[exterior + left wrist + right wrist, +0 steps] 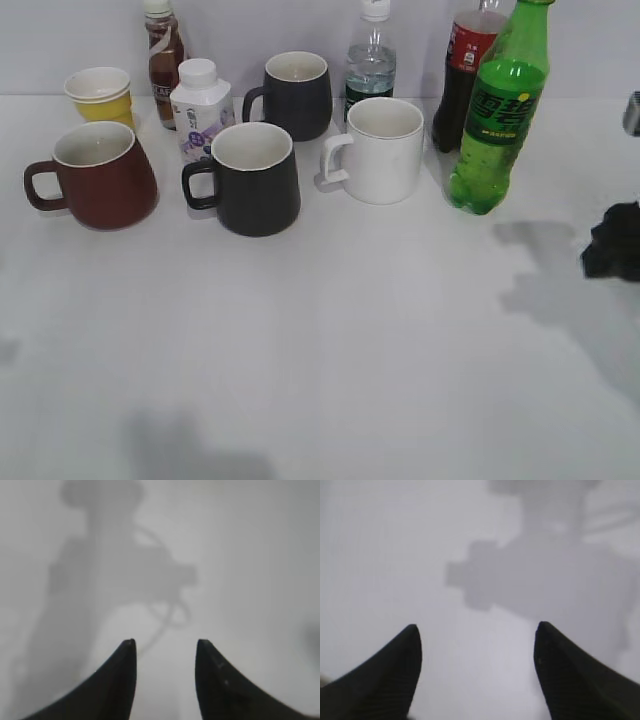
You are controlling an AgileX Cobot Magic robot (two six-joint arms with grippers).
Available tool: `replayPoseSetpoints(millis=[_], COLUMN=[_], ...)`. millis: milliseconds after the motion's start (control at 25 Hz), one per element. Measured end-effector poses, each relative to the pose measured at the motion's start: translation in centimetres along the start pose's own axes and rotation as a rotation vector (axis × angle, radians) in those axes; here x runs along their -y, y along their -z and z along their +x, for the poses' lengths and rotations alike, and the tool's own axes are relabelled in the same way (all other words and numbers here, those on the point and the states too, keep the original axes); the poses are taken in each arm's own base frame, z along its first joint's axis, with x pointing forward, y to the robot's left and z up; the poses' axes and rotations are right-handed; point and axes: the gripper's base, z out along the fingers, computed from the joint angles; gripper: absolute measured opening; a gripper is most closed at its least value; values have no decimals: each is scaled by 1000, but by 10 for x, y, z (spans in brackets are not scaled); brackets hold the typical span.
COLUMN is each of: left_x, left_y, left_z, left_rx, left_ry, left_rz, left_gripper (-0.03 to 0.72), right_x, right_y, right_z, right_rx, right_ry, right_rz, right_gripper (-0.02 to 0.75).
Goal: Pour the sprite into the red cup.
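The sprite (500,115), a tall green bottle with a green label, stands upright at the back right of the white table. The red cup (100,175), a dark red-brown mug with white inside and handle to the left, stands at the left. My right gripper (615,245) shows as a dark shape at the right edge, right of and nearer than the sprite. In the right wrist view my right gripper (476,630) is open and empty over bare table. My left gripper (165,645) is open and empty over bare table; it is out of the exterior view.
A black mug (250,180), a white mug (380,150) and a second black mug (295,95) stand between cup and sprite. Behind are a yellow paper cup (100,95), a brown bottle (163,60), a white bottle (200,110), a clear bottle (370,60) and a cola bottle (465,70).
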Motion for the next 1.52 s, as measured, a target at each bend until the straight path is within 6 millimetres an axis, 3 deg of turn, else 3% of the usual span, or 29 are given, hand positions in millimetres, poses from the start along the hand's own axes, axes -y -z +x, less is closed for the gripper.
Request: replayPoseSetpoints(millis=[240,360,560,760,1000,1520], left_x=[-13,-24,-42,-57,-57,-52], left_y=[40,39,32,45,46,39], left_z=[36,64,119,151,152,144], left_rx=[129,188,333,570,639,688], left_ry=[-18,-68,-133,-193,-204,-206], left_rz=[149,165,204,243,250,260], left_gripper=[309,309,309,309,309,309], right_x=[-22,-22,-16,-2,7,8], right_y=[48,70,113,145,166,168], right_z=[32,60,105,142,170,173], right_rx=[-104,-98,67,286,495,516], right_ry=[126,146,173,199,171,169], right_rz=[-278,-309,-289,-172,-98,-93], right_gripper=[521,521,521,521,521,520])
